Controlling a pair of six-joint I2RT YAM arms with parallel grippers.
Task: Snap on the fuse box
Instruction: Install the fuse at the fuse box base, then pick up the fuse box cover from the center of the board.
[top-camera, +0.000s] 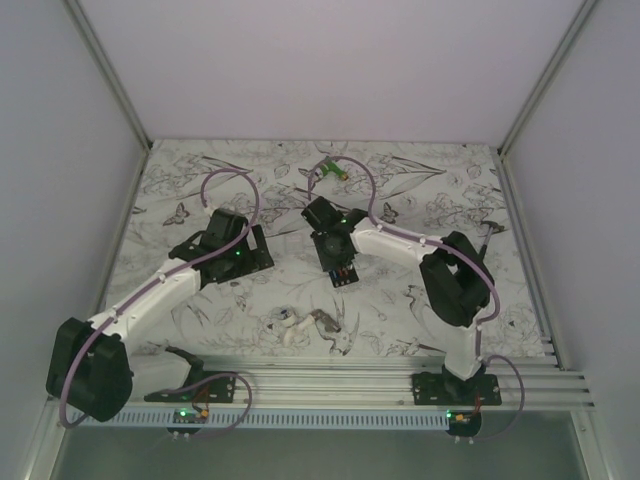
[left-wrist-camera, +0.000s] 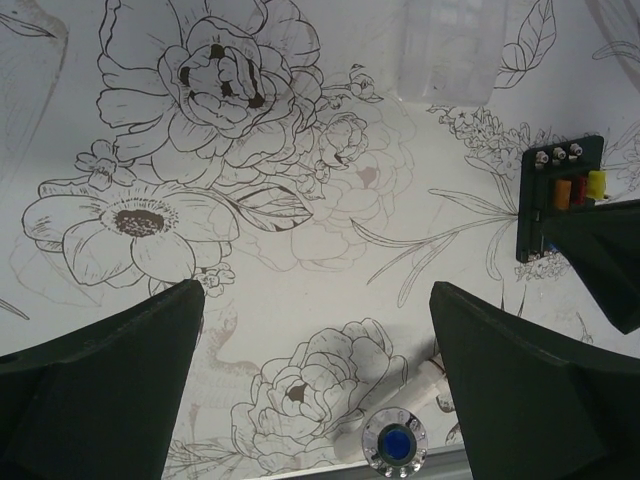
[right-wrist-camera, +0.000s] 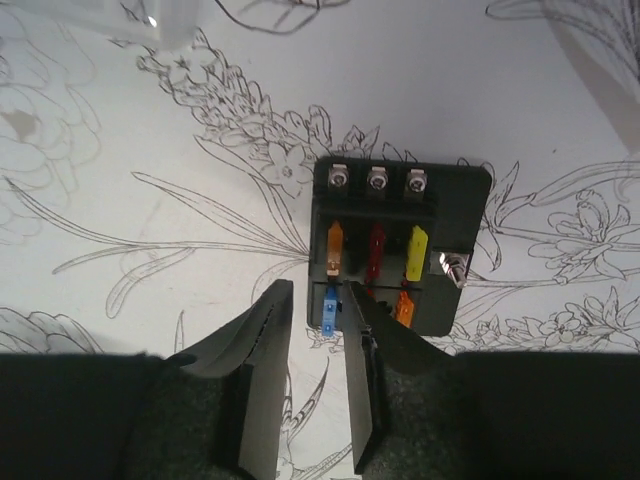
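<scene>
The fuse box (right-wrist-camera: 395, 245) is a small black square block lying flat on the flowered table, with orange, red, yellow and blue fuses in its slots. It also shows in the top view (top-camera: 341, 270) and in the left wrist view (left-wrist-camera: 558, 195). My right gripper (right-wrist-camera: 312, 292) is open by a narrow gap and empty, hovering at the box's near left corner. Its right finger (right-wrist-camera: 362, 340) overlaps the box's near edge. It also shows in the top view (top-camera: 332, 245). My left gripper (left-wrist-camera: 318, 295) is wide open and empty over bare table, left of the box (top-camera: 252, 255).
A clear plastic piece (left-wrist-camera: 450, 50) lies beyond the box, also in the right wrist view (right-wrist-camera: 150, 15). A green object (top-camera: 335, 172) lies at the back. A white-and-grey clump of small parts (top-camera: 305, 325) lies near the front rail (top-camera: 380, 385), with a blue-centred round part (left-wrist-camera: 395, 440).
</scene>
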